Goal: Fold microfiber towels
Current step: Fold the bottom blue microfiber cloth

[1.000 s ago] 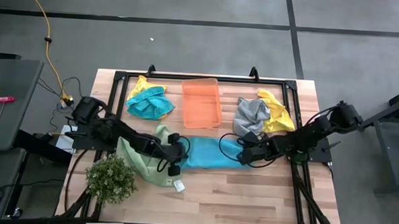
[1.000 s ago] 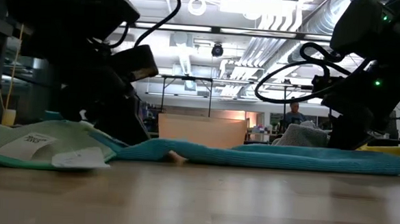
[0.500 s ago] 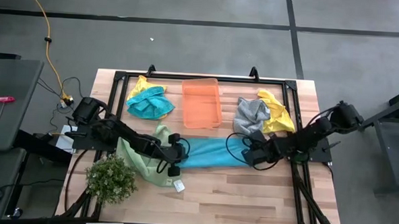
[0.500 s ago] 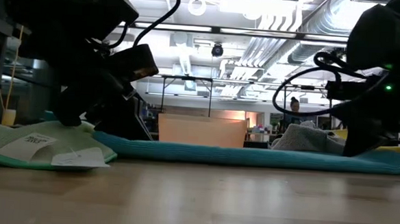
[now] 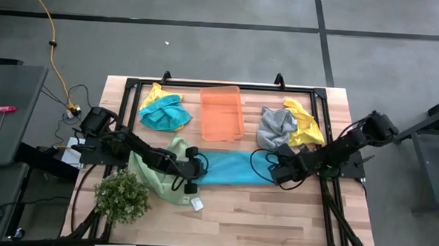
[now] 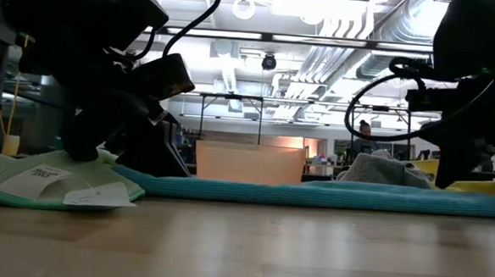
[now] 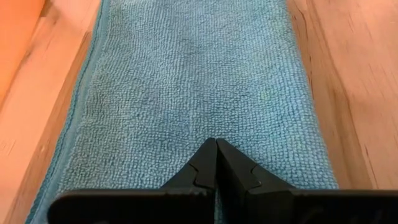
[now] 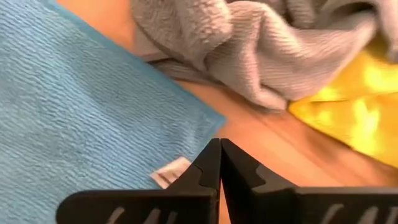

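We see a teal-blue towel [image 5: 234, 169] lying flat as a long folded strip mid-table, a crumpled light green towel [image 5: 158, 174] at its left end, and grey [image 5: 276, 125], yellow [image 5: 306, 125] and teal-and-yellow [image 5: 163, 112] heaps farther back

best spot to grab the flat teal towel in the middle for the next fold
Take the teal towel by its two short ends, one end effector per end, coming from above. It lies flat as a long strip, so the corners are easiest to pinch. The left end effector and right end effector already sit there, shut.
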